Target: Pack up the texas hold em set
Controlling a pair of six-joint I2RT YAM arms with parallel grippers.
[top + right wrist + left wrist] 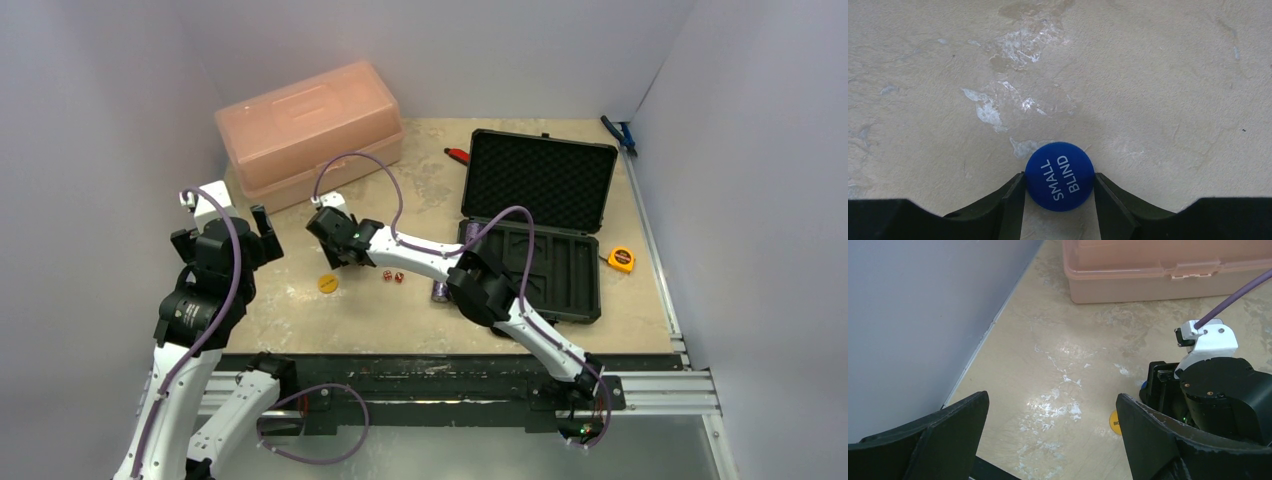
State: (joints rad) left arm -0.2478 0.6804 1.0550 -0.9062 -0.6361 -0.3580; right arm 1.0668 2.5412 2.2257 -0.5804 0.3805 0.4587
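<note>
One blue disc (1059,175), in right end effector (1059,184)

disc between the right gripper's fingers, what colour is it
The disc is blue with white lettering, clearest in the right wrist view.

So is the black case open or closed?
Open: the black hard plastic briefcase has its foam-lined lid standing up behind its slotted base.
</note>
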